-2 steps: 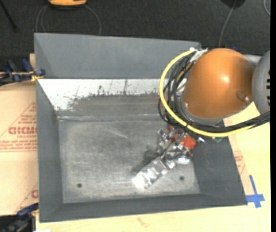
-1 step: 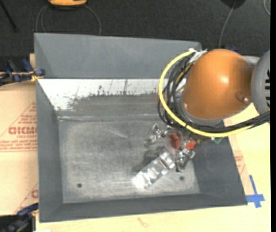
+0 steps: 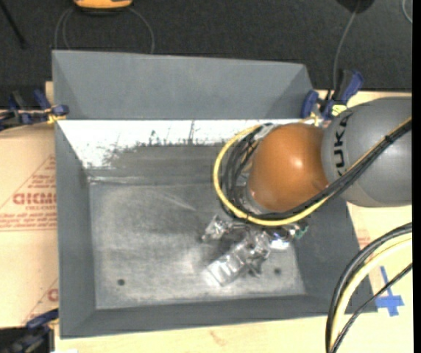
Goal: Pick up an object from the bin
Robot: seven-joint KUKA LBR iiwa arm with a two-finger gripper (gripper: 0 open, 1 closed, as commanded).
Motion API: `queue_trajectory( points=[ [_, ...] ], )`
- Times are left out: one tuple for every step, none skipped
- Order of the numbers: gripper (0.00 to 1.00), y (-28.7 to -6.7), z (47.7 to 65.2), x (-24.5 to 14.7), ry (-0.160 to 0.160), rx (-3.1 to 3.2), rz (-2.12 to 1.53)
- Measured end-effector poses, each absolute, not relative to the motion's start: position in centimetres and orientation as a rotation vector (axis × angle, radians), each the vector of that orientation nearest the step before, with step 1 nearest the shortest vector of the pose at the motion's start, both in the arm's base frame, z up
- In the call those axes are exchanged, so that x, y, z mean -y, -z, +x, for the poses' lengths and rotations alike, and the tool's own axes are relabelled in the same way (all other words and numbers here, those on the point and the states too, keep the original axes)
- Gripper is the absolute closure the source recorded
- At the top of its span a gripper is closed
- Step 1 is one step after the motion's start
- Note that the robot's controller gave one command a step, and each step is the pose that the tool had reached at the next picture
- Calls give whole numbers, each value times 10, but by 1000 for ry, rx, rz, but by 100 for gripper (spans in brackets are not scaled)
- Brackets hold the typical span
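Note:
My gripper (image 3: 246, 245) reaches down from under the orange wrist cover to the bin floor, right of the middle. Directly below and left of it lies a pale, glassy-looking small thing (image 3: 221, 271) on the grey floor, touching or very close to the gripper's tip. I cannot tell from this view whether that thing is gripped or just lies beside it. Part of the gripper is hidden under the cover.
The arm and its looped cables hang over the bin's right half, close to the right wall. A small dark spot (image 3: 121, 282) marks the floor at the front left.

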State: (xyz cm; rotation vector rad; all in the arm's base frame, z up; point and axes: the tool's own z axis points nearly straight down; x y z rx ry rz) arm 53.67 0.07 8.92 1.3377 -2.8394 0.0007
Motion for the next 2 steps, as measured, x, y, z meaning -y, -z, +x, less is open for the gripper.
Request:
queue_trajectory(
  points=[
    [100,-90,536,3,-5,2828,1329],
    [100,-219,544,7,-6,2850,1338]
  ],
)
